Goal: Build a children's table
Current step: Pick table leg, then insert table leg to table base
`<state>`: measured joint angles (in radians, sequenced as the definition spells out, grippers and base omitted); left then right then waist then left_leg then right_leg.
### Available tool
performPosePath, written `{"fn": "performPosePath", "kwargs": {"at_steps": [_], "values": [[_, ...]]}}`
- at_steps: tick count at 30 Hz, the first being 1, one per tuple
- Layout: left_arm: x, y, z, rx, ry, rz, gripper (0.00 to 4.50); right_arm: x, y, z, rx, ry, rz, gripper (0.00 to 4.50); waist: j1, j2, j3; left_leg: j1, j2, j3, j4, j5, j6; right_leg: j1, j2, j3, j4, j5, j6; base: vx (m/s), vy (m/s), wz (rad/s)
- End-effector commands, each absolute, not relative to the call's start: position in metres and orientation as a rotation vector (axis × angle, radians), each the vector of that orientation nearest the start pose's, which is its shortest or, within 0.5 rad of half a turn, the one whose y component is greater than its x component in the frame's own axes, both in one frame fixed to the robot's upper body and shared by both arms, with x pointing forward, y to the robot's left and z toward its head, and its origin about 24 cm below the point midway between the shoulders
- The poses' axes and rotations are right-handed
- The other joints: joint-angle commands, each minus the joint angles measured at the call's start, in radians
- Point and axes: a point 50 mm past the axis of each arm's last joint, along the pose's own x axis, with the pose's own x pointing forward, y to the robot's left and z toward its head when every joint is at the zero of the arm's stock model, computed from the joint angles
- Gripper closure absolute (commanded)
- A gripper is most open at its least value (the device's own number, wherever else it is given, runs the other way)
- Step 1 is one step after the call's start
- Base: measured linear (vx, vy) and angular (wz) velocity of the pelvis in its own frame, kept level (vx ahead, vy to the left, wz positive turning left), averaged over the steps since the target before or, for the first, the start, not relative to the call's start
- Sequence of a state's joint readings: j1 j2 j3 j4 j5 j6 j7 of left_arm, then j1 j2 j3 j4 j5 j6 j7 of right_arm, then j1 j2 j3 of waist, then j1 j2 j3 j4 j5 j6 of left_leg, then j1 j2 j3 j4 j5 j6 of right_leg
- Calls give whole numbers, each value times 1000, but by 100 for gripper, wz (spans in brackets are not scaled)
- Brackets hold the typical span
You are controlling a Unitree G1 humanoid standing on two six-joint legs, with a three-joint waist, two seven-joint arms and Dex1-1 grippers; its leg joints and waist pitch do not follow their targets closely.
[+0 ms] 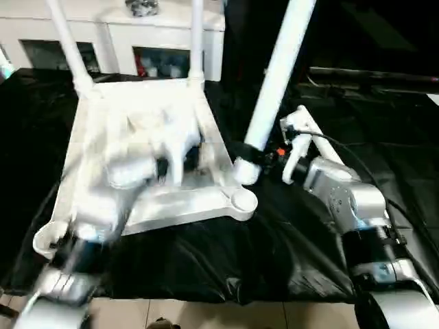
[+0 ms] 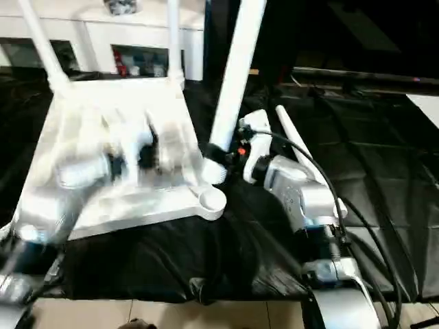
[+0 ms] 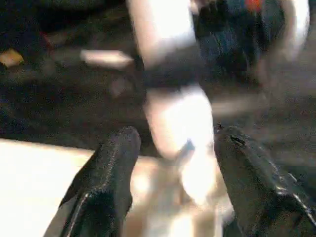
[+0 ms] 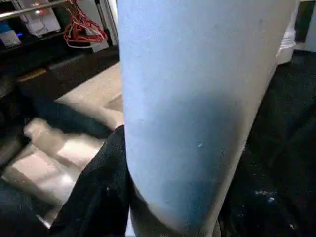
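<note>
I had the tabletop [image 1: 147, 164] lying underside up on the black cover [image 1: 295, 260], two legs [image 1: 68, 41] standing in its far sockets. My right gripper [image 1: 255, 156] was clamped on a third leg [image 1: 278, 75] near its thick end, tilted just above the near right socket [image 1: 241, 202]. My left gripper [image 3: 173, 163] hung over the top with its fingers [image 3: 106, 173] spread and nothing between them. I judged the hollow plastic light, stiff and slick, so a low grip near the base steers best.
</note>
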<state>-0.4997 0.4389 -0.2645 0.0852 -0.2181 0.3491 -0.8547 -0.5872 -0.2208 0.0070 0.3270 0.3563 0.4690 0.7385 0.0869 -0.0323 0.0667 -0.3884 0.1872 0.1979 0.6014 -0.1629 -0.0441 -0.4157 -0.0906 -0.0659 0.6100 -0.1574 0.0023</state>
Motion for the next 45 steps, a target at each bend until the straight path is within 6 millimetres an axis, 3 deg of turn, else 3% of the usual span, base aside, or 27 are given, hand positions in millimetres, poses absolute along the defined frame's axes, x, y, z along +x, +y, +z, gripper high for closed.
{"fn": "performPosePath", "kwargs": {"at_steps": [1,7,12,16,18,22,24,27,28,34,40,42,45], "values": [[301,116,106,372,198,-1146,163,337,-124,114,157,154,866,261,-6,14,-78,32,41,-21,-80,-276,-59,42,-48,44,-67,-269,-165,0,0,0],[291,125,80,385,348,-1166,180,331,-124,111,155,167,870,261,-11,13,-72,34,40,-23,-83,-343,-70,37,-51,45,-79,-372,-150,0,0,0],[292,136,66,429,402,-1127,227,327,-121,107,150,180,881,261,-19,15,-71,36,39,-28,-84,-375,-74,33,-51,43,-85,-427,-130,0,0,0],[297,140,65,436,397,-1083,247,326,-120,106,146,183,883,261,-25,14,-72,34,39,-29,-84,-381,-74,33,-50,43,-85,-418,-135,0,0,0],[298,140,64,434,398,-1074,281,325,-119,106,143,186,885,261,-28,14,-73,33,39,-29,-83,-372,-70,35,-51,43,-84,-405,-141,0,0,0],[300,145,61,440,419,-1066,293,324,-119,105,140,193,893,261,-27,14,-75,32,39,-27,-82,-351,-63,35,-51,45,-81,-376,-152,0,0,0],[300,146,61,441,424,-1068,331,324,-119,105,140,193,892,261,-28,14,-75,30,40,-27,-82,-338,-60,38,-50,45,-78,-347,-162,0,0,0],[301,148,61,439,428,-1066,336,323,-119,104,140,196,895,261,-28,15,-75,32,40,-26,-83,-338,-60,37,-50,45,-76,-338,-170,0,0,0],[300,149,61,436,430,-1066,367,323,-119,104,140,196,896,261,-28,16,-75,33,40,-26,-82,-340,-61,37,-49,45,-75,-334,-173,0,0,0],[296,155,56,439,472,-1079,421,324,-118,104,136,200,900,261,-28,15,-72,34,40,-27,-83,-364,-64,36,-51,44,-80,-379,-164,0,0,0],[292,159,50,486,523,-1096,447,324,-118,103,132,209,911,261,-37,14,-73,32,39,-29,-83,-365,-65,36,-51,44,-80,-384,-159,0,0,0],[293,157,49,469,525,-1095,450,324,-116,102,125,222,929,261,-38,18,-73,32,39,-28,-82,-362,-63,37,-52,45,-78,-368,-169,0,0,0],[297,149,52,421,504,-1086,450,325,-115,100,120,236,943,261,-40,16,-74,32,39,-26,-80,-352,-57,38,-51,45,-77,-350,-183,0,0,0]]}}
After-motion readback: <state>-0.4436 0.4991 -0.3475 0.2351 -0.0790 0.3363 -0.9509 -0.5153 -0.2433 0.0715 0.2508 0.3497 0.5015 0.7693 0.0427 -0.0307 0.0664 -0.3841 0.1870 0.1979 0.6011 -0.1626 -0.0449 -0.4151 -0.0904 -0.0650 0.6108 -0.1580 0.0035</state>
